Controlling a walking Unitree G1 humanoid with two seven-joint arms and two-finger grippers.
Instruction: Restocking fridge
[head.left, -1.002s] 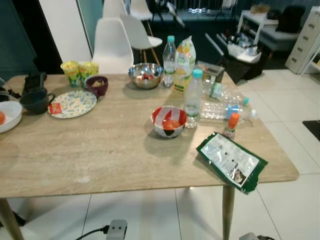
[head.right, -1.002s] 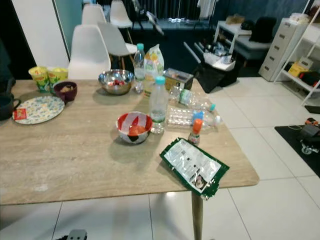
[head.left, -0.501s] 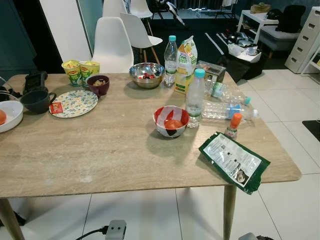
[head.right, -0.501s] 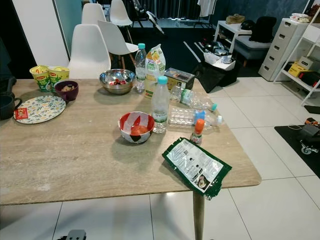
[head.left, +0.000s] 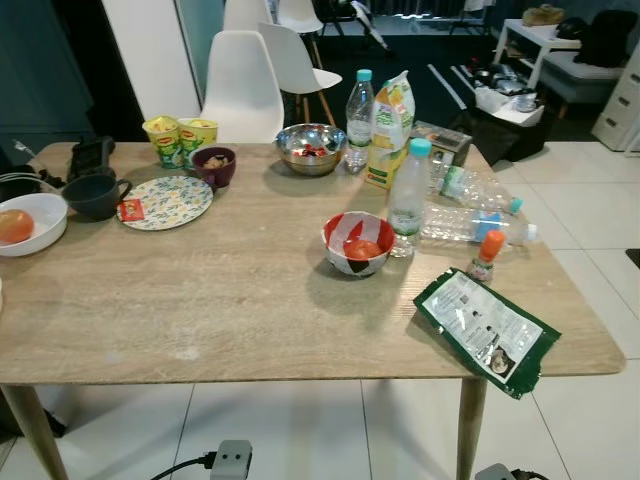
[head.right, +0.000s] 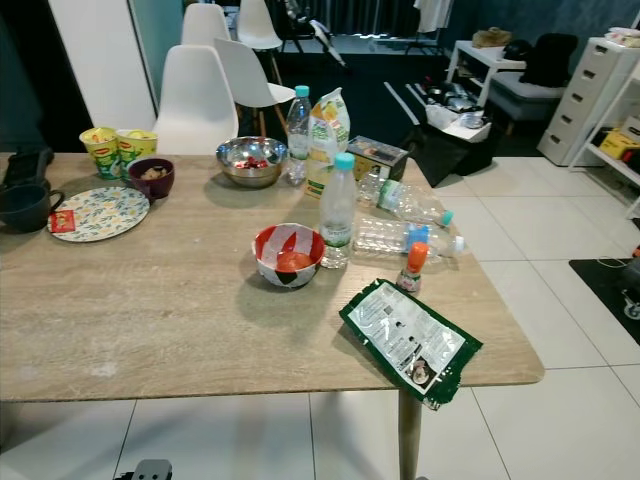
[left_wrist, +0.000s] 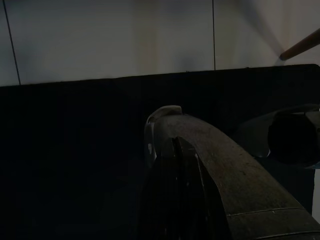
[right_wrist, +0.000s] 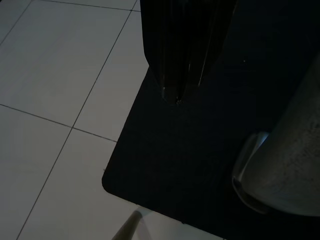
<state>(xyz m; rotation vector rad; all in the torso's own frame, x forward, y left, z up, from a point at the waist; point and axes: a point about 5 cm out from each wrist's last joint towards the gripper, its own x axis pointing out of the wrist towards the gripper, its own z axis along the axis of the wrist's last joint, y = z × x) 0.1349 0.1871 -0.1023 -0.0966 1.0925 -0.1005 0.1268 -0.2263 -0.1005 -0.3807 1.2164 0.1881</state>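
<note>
Mostly a wooden table (head.left: 200, 310) takes up the head views, seen from above, w/ white floor tiles under it. At frame centre sits a red-and-white bowl (head.left: 357, 242) holding something orange-red. Just right of it stands an upright water bottle (head.left: 407, 198) w/ a teal cap. Right of that, two clear plastic bottles (head.left: 470, 208) lie on their sides, and a small orange-capped bottle (head.left: 487, 256) stands just below them. At lower right a green-edged snack packet (head.left: 487, 330) lies flat, one corner over the table edge. Toward the top centre: a steel bowl (head.left: 310, 148), another upright bottle (head.left: 359, 106), a yellow-green bag (head.left: 391, 130) and a small box (head.left: 444, 145). Upper left holds two yellow cups (head.left: 181, 140), a dark red bowl (head.left: 216, 166), a patterned plate (head.left: 166, 202), a dark mug (head.left: 96, 196) and, at the far left edge, a white bowl (head.left: 28, 222) w/ an orange fruit. White chairs (head.left: 240, 88) stand behind the table.

Wrist views are very dark. The left gripper (left_wrist: 175, 150) looks pressed together, empty, over a dark surface. The right gripper (right_wrist: 176, 97) also seems closed, probably empty, hanging above a black mat (right_wrist: 200, 165) on white tile.
</note>
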